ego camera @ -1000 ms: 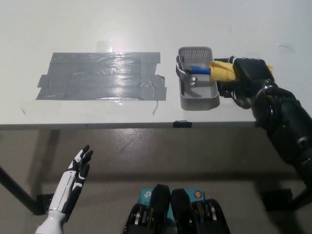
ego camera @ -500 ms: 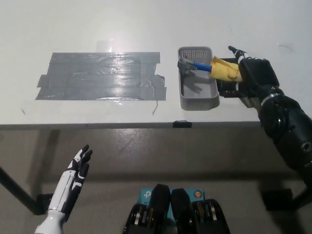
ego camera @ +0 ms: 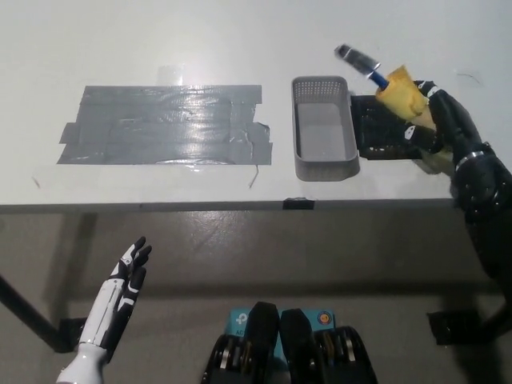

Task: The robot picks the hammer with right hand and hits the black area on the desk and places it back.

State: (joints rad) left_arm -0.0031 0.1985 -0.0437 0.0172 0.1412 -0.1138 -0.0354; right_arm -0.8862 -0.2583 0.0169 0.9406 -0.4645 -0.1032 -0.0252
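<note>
Hammer [ego camera: 382, 80]: lifted clear of the grey basket [ego camera: 324, 164], just beyond its far right corner and above the counter [ego camera: 240, 32].
Right robot hand [ego camera: 436, 120]: black, clenched around the hammer's yellow grip, to the right of the basket.
Left robot hand [ego camera: 124, 292]: white, resting low, well to the near left of the basket and below the counter's edge, released, with fingers apart and holding nothing.
Step in hand: the pick looks done; the hammer is out of the basket and the carry toward the strike comes next, by my reading.
Next move: a swing well to the left of the basket, over the grey-black taped area [ego camera: 164, 124], then a downward blow with the head leading.
Long axis: slanted, running from the yellow grip up and away toward the basket's far side.
Pointing: metal head at the far left end, angled toward the basket's far corner; blue shaft between head and grip.
Basket: shows nothing inside.
</note>
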